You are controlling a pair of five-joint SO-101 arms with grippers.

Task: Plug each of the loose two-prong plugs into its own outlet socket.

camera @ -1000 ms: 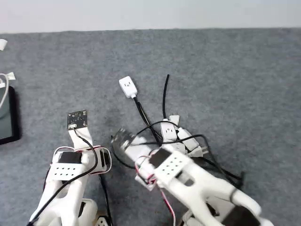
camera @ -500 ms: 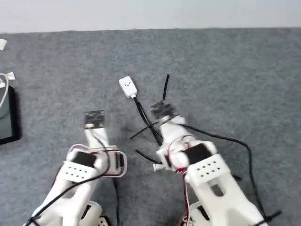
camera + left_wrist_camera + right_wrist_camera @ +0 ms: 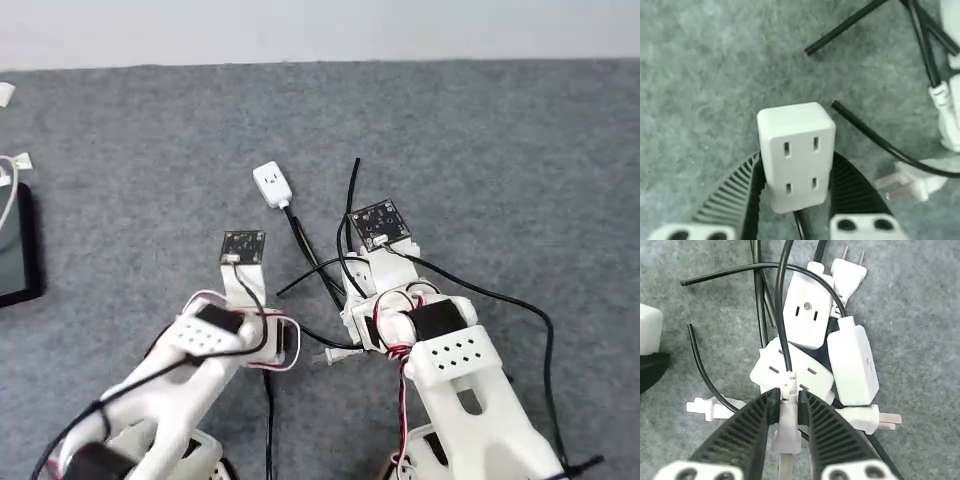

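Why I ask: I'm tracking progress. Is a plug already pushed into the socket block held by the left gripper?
No, both pairs of slots on the socket block in the left gripper show empty.

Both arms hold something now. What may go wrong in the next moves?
1. The right gripper holds a plug whose black cable runs across the pile of outlets; pulling may drag the pile along.
2. The left gripper grips the outlet block only at its cord end, so it may tilt or slip when a plug is pushed in.
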